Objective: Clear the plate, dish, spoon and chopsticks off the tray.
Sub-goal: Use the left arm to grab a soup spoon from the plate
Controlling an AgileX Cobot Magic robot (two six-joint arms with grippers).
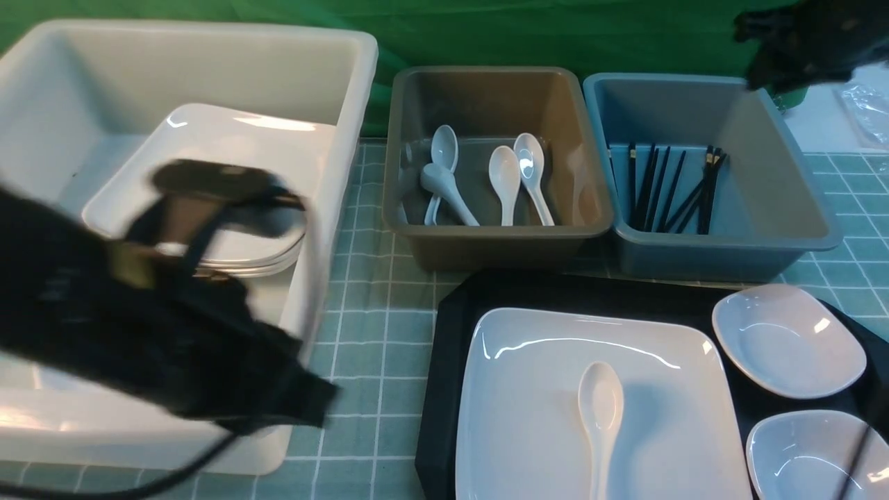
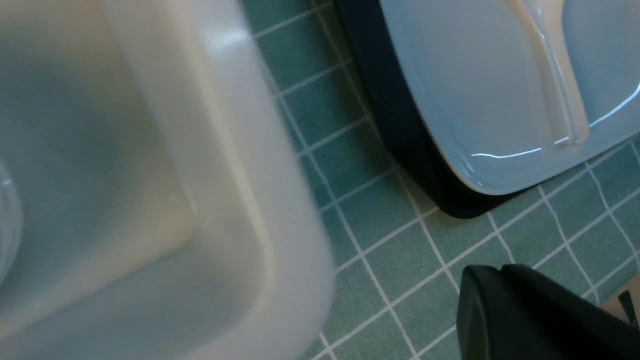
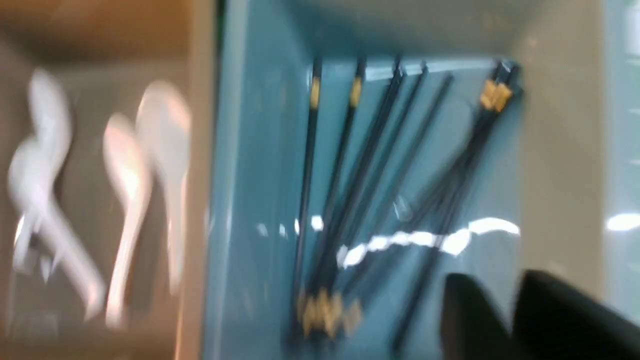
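Left tool (image 2: 500,295) closed, empty, near white bin (image 1: 347,139). Right tool (image 3: 505,310) over blue bin (image 1: 785,208); it is partly open and closing. Spoon (image 1: 601,410) lies on plate (image 1: 535,389), plate on tray (image 1: 444,361); chopsticks (image 1: 667,187) in blue bin.

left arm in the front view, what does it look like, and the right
Both are black. The left arm is bulky and blurred, with a brass-coloured patch near its wrist and a black cable trailing below. Only a dark chunk of the right arm shows. The wrist views show the left gripper and right gripper with smooth black, round-tipped fingers.
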